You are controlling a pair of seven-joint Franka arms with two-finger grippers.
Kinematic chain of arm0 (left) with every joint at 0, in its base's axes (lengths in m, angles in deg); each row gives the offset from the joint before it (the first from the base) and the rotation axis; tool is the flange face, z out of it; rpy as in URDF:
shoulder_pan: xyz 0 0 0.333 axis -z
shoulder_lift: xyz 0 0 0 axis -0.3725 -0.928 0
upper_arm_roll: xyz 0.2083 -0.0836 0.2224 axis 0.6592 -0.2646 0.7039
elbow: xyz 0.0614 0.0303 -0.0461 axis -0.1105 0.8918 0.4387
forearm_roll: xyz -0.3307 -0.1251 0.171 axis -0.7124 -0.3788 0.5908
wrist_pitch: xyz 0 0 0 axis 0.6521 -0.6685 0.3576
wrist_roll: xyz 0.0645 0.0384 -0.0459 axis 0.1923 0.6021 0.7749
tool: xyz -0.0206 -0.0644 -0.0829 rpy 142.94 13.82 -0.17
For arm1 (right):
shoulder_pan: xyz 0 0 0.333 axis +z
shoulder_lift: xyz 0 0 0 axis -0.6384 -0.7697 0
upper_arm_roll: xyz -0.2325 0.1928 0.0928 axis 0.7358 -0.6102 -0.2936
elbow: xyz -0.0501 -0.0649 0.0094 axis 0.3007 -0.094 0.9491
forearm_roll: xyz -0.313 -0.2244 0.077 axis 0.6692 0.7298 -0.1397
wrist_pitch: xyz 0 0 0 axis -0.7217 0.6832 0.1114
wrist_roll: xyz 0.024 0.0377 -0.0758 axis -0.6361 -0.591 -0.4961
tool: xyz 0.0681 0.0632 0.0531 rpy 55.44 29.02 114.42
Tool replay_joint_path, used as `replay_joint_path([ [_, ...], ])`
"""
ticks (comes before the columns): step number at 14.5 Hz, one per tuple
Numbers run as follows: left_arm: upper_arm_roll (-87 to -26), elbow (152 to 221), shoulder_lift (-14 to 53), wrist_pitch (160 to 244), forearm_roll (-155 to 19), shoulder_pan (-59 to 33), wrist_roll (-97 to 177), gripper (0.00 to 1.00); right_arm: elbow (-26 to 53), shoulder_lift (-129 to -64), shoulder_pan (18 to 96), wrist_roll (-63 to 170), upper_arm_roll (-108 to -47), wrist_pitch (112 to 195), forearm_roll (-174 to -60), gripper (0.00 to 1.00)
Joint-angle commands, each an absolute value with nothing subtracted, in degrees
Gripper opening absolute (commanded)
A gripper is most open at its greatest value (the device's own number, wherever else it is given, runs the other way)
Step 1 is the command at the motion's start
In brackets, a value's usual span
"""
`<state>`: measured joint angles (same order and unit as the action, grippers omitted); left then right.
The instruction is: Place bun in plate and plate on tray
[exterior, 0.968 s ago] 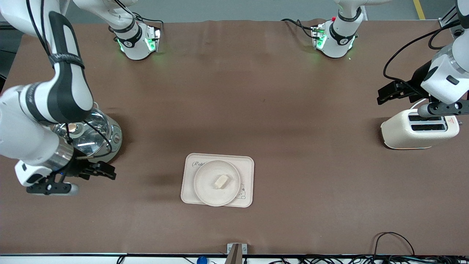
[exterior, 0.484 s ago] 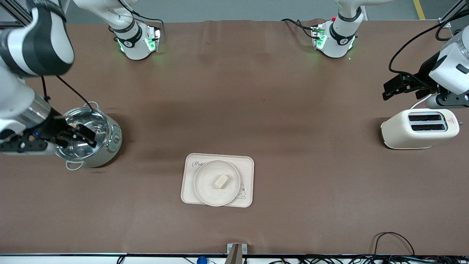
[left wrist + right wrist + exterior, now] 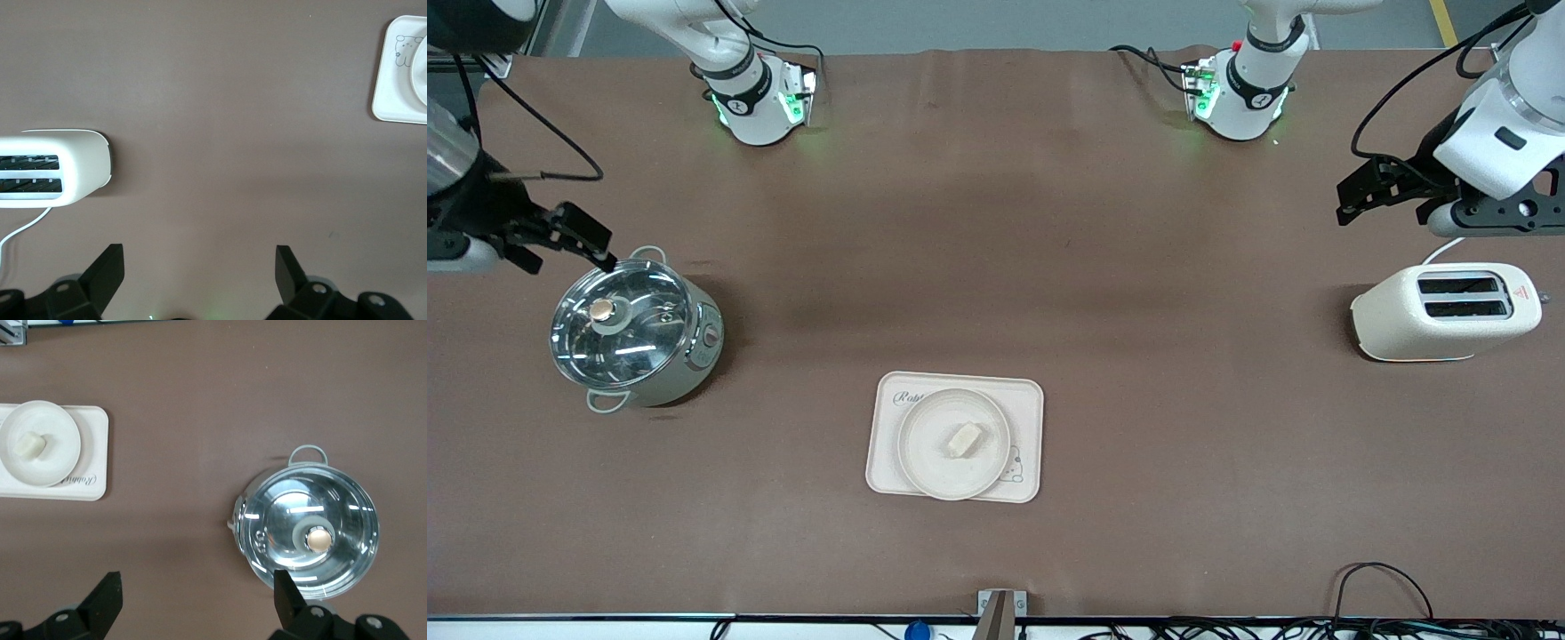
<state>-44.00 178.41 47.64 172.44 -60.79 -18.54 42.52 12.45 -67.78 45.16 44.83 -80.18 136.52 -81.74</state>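
Observation:
The small cream bun (image 3: 965, 439) lies in the round beige plate (image 3: 925, 462), and the plate sits on the rectangular "Rabbit" tray (image 3: 1024, 404) near the middle of the table. They also show in the right wrist view: bun (image 3: 31, 445), plate (image 3: 60, 460), tray (image 3: 90, 487). A corner of the tray (image 3: 390, 87) shows in the left wrist view. My right gripper (image 3: 578, 236) is open and empty, up in the air by the pot. My left gripper (image 3: 1365, 191) is open and empty, in the air above the toaster's end of the table.
A steel pot with a glass lid (image 3: 636, 342) stands toward the right arm's end of the table; it also shows in the right wrist view (image 3: 307, 530). A cream toaster (image 3: 1445, 311) stands toward the left arm's end, also in the left wrist view (image 3: 53, 168).
My right arm has lifted and drawn back from in front of the pot toward its base. My left gripper has barely moved. Bun, plate and tray have not moved.

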Motion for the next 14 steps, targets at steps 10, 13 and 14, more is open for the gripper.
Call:
replay_joint_path([
  [10, -44.03, 177.6, 47.89, 171.6, -57.66, -18.44, 42.4, 1.0, 10.08, -65.53, 44.5, 43.56, -81.55, 135.85, -79.9, 1.0],
  [13, -43.94, 177.6, 47.89, 171.6, -58.01, -18.53, 42.31, 1.0, 6.99, -67.83, 44.42, 43.21, -81.64, 134.8, -80.16, 1.0],
  [14, -43.94, 177.6, 47.89, 171.6, -58.1, -18.53, 42.31, 1.0, 6.73, -67.83, 44.5, 43.39, -81.64, 134.88, -80.16, 1.0],
])
